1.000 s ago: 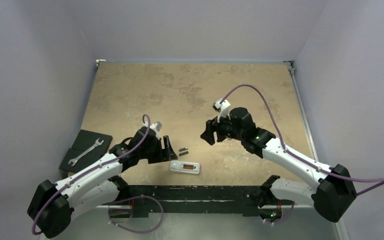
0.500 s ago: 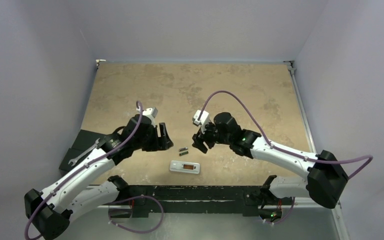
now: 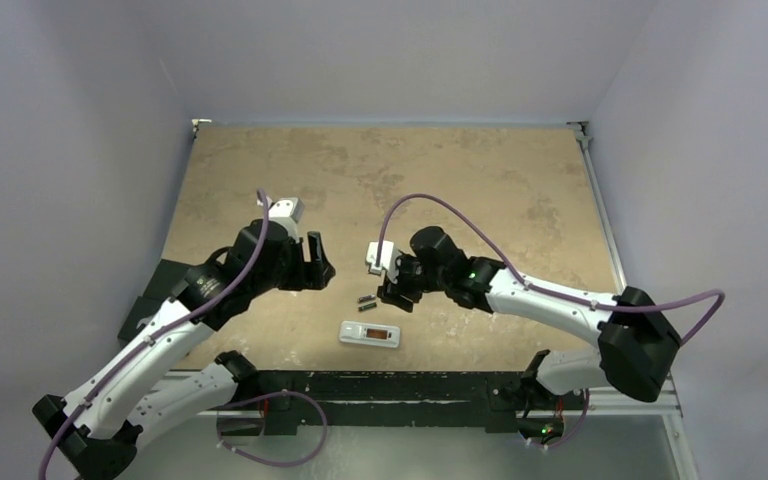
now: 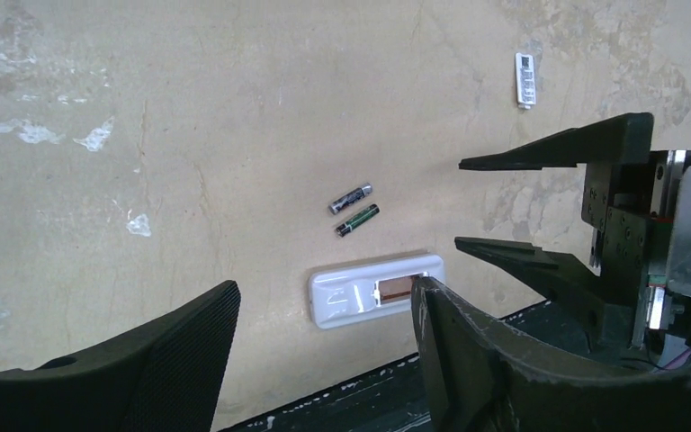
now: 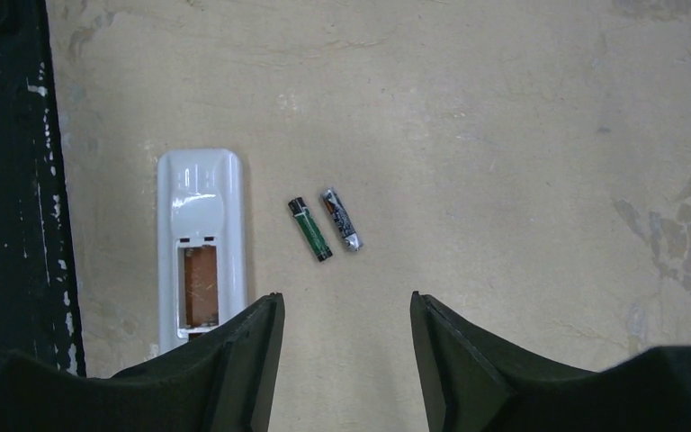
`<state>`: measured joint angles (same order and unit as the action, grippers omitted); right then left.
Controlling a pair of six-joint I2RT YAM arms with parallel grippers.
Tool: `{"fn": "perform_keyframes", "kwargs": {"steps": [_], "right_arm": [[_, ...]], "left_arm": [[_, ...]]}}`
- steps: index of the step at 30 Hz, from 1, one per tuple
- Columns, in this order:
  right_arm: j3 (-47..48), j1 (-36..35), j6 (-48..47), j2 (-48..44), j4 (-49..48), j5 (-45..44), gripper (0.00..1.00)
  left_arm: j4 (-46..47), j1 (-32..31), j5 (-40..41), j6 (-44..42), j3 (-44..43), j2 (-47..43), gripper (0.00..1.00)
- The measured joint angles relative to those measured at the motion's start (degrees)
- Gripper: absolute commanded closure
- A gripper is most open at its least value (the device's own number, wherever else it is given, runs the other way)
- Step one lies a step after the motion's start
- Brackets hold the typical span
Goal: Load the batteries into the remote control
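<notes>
The white remote control (image 3: pixel 370 334) lies back-up near the table's front edge, its battery bay open and empty; it also shows in the left wrist view (image 4: pixel 373 292) and the right wrist view (image 5: pixel 200 243). The two batteries (image 3: pixel 366 300) lie side by side on the table just behind it, a green one (image 5: pixel 310 229) and a dark silver-tipped one (image 5: pixel 342 219). My left gripper (image 3: pixel 318 262) is open and empty, raised to the left of the batteries. My right gripper (image 3: pixel 397 297) is open and empty, just right of the batteries, which lie ahead of its fingertips (image 5: pixel 270 310).
A dark pad (image 3: pixel 163 272) lies at the table's left edge, partly under my left arm. A small white strip (image 4: pixel 524 79) lies further out on the table. A black rail (image 3: pixel 380 385) runs along the front edge by the remote.
My right gripper has swung left and down to beside the batteries. My left gripper has lifted and drawn back from them. The remote and batteries have not moved.
</notes>
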<state>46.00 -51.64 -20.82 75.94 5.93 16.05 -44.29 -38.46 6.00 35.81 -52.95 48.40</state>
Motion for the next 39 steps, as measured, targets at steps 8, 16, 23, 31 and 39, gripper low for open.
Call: {"fn": "perform_keyframes", "kwargs": {"steps": [8, 16, 23, 31, 39], "right_arm": [[4.0, -1.6, -5.4, 5.6, 3.0, -0.5, 0.46], [10.1, -1.6, -10.4, 14.0, 6.4, -2.3, 0.59], [14.6, -1.6, -12.9, 20.5, 8.4, -3.5, 0.58], [16.3, -1.6, -14.2, 23.9, 10.0, -3.3, 0.58], [18.1, -1.6, -14.8, 26.5, 10.1, -3.0, 0.58]], "left_arm": [[0.8, 0.0, 1.1, -4.0, 0.5, -3.8, 0.29], [3.7, 0.0, 1.2, -6.1, 2.3, -7.8, 0.29], [5.5, 0.0, 1.1, -6.5, 4.1, -10.2, 0.29], [6.1, 0.0, 1.8, -6.5, 4.1, -12.3, 0.28], [6.1, 0.0, 1.9, -6.5, 4.1, -12.2, 0.28]]}}
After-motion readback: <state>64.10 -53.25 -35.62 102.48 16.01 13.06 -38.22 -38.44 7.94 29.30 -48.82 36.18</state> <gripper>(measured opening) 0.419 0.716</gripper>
